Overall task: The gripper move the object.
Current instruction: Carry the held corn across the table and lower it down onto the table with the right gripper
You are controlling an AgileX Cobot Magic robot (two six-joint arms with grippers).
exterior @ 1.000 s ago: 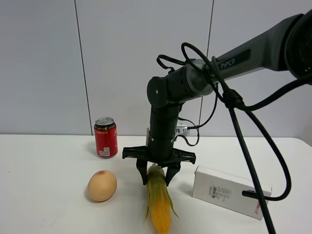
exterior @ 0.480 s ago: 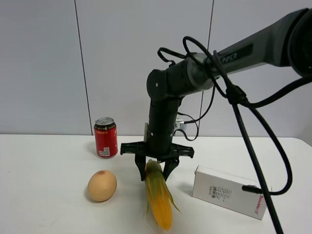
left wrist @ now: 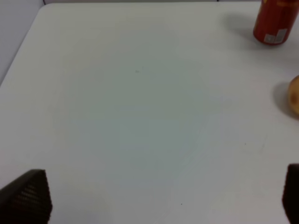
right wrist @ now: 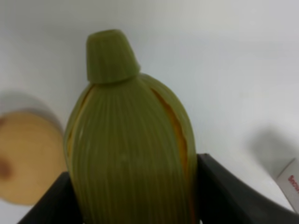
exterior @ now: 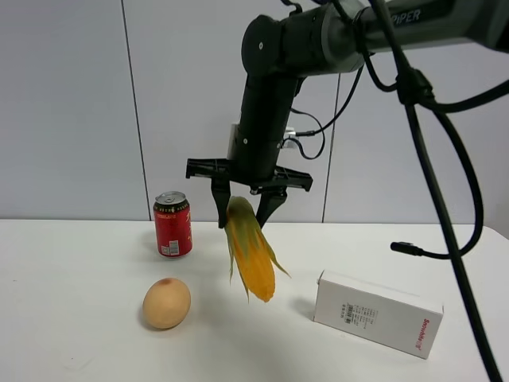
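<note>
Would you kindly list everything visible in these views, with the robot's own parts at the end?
Ear of corn: one, yellow with a green husk, hanging tilted above the table, husk end up.
Can: one, red, upright near the back of the table, left of the corn.
Round fruit: one, tan, on the table in front of the can.
Box: one, white, lying on the table right of the corn.
Table: one, white.
Right gripper: one, black, jaws shut on the corn's husk end.
Left gripper: one, black, jaws open above the table, holding nothing.
</note>
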